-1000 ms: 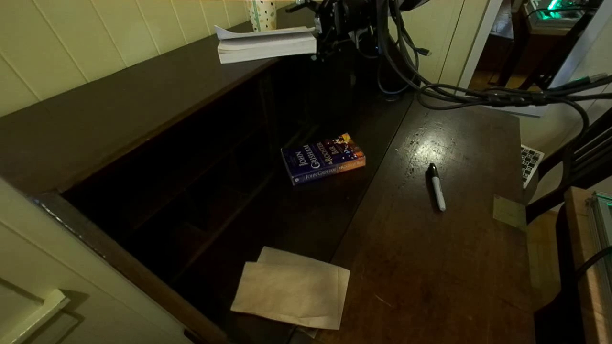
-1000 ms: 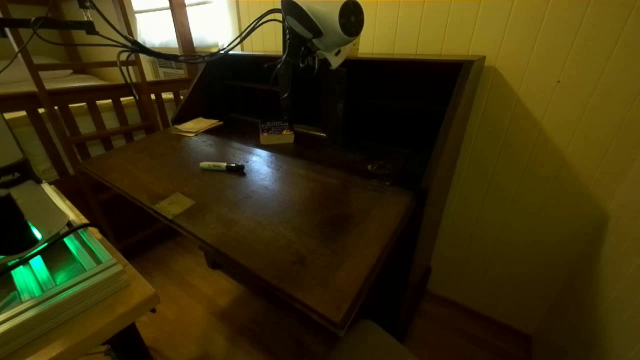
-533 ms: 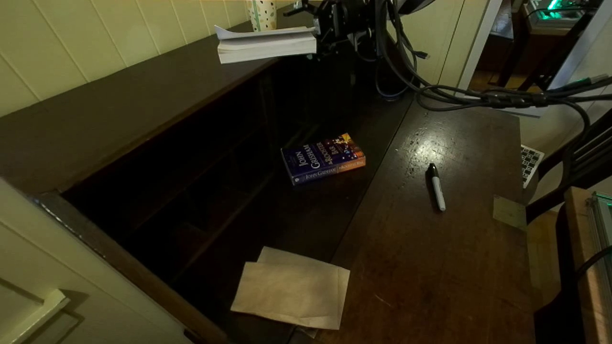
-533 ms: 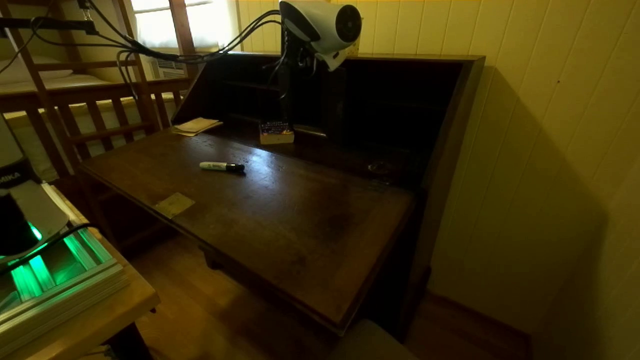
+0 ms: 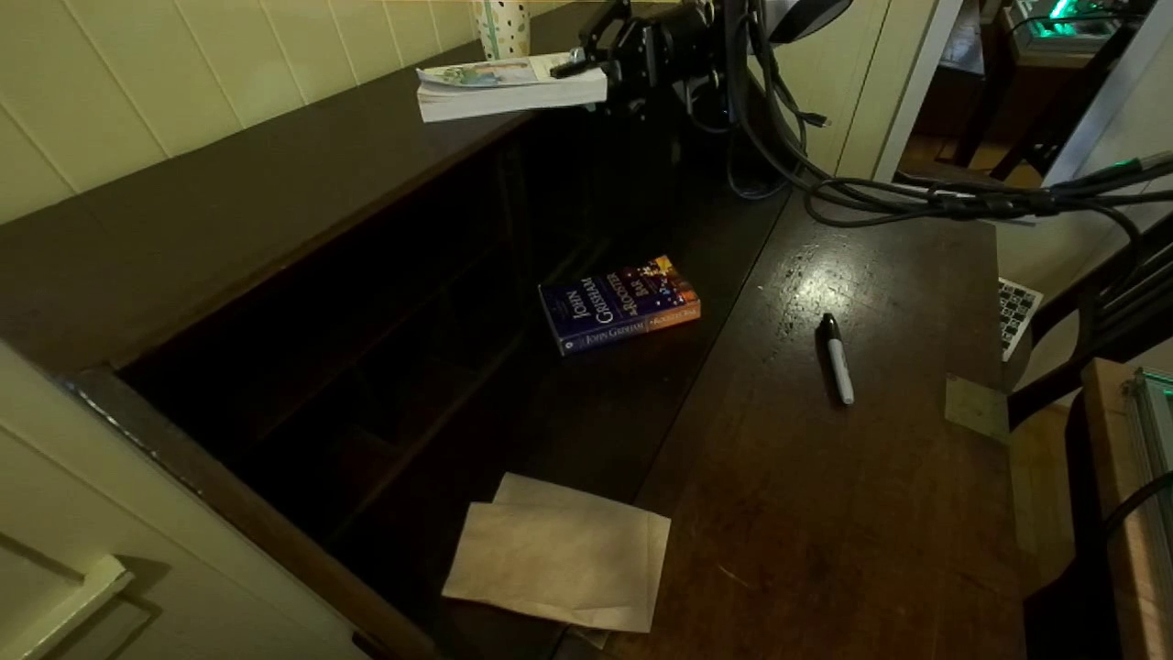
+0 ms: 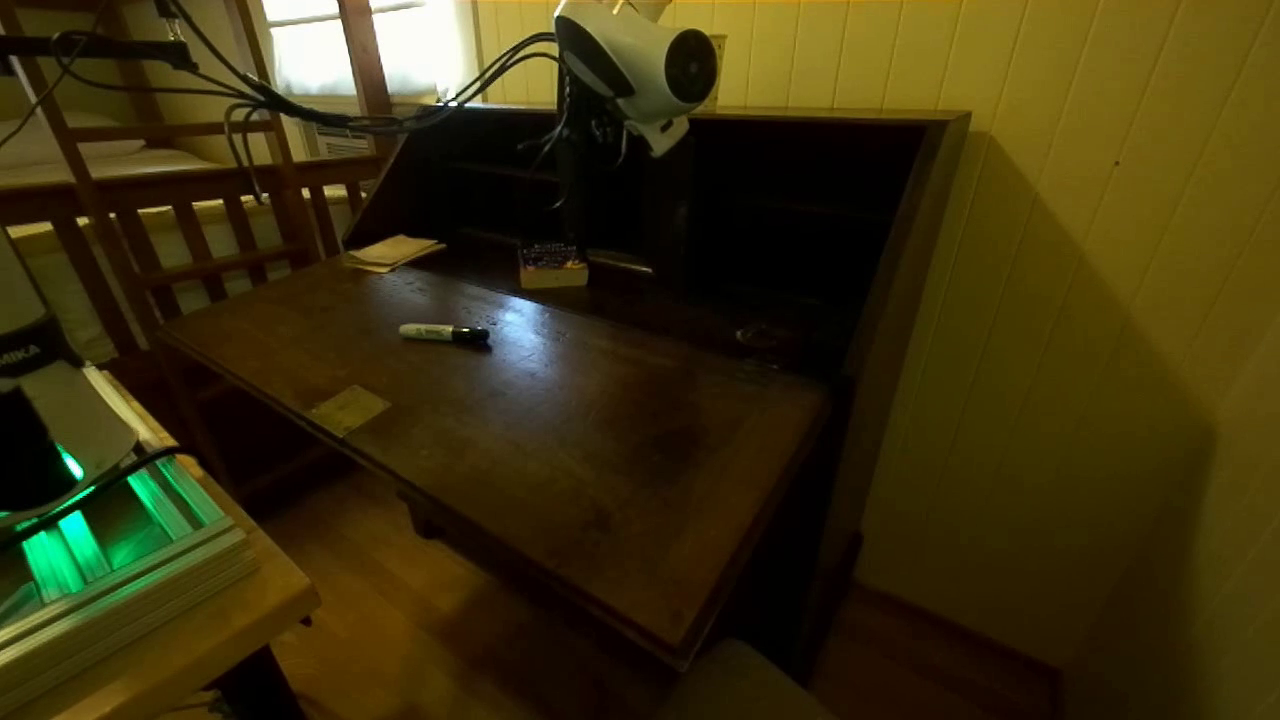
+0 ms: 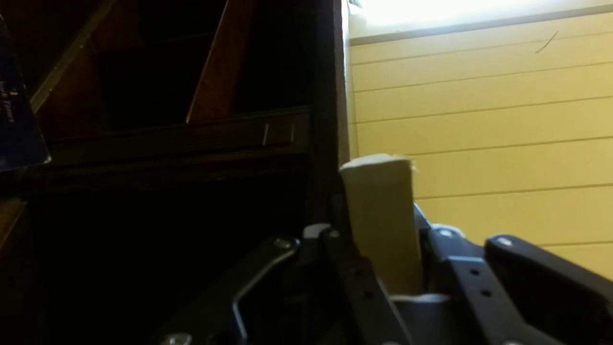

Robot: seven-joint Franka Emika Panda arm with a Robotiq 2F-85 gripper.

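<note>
Clamped at one end atop a dark wooden desk [image 5: 183, 238]: a thick paperback [image 5: 513, 94], lying flat on the raised top, jutting past the front edge at the held end. Pictured with pale page edges outward and, uppermost, a colourful illustrated cover or page, not quite flush at the far end. Gripped across its thickness by the gripper [image 7: 378, 215], with black fingers [image 7: 459, 263] above and below, close against both faces in the wrist view.

Looks moderately heavy, firm through the page block, limp in the covers, perhaps slick on the printed face. Likely to droop or fan out if pinched only by the tip; hardly fragile, yet apt to crease at the loose cover. Best taken, by the look of it, squarely across the full thickness and well in from the jutting end, with cover and pages pressed together.

Just behind, near the panelled wall [image 5: 229, 73]: a spotted cup [image 5: 504, 32]. Below, in the desk's shadowed interior: a blue John Grisham paperback [image 5: 619, 307], cover up. Farther out: brown paper sheets [image 5: 559, 568], a black-capped marker [image 5: 838, 359] on the fold-down leaf [image 5: 871, 513], and a brass-coloured plate [image 5: 977, 406] at its outer edge. Seen overhead in an exterior view: the white arm [image 6: 640, 60], trailing dark cables [image 6: 320, 118].
</note>
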